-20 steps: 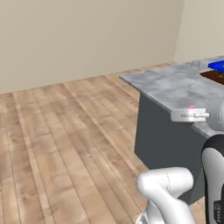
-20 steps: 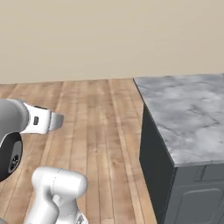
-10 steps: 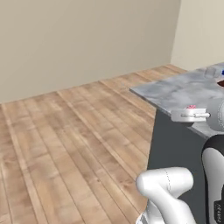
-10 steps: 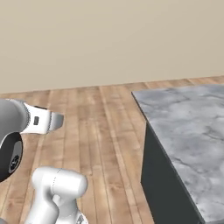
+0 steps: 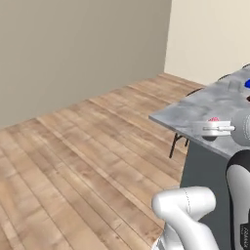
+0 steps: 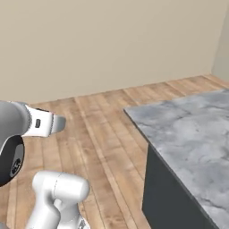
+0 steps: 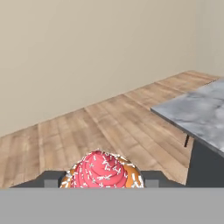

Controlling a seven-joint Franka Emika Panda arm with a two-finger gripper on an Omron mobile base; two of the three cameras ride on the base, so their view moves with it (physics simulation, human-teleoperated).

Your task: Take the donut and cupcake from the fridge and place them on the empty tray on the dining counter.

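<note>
The cupcake (image 7: 103, 168), pink frosting with white sprinkles over an orange-brown base, sits between the two dark fingertips in the hand view. My gripper (image 7: 103, 180) is shut on it. In the left base view the gripper (image 5: 211, 128) is held level in front of the dining counter (image 5: 195, 111), with the cupcake (image 5: 213, 120) showing as a pink spot. In the right base view the hand (image 6: 43, 123) sits at the left, away from the marble dining counter (image 6: 188, 129). The donut and the fridge are out of view.
Wooden floor (image 5: 88, 146) stretches to a beige wall (image 5: 78, 49). Dark stools (image 5: 194, 92) stand along the counter's far side. A blue thing (image 5: 247, 84) lies at the right edge. The counter's near corner (image 7: 192, 113) juts in from the right.
The whole picture has swung in both base views, so the base has moved; the counter now lies further right and more wall shows. The cupcake stays in the gripper.
</note>
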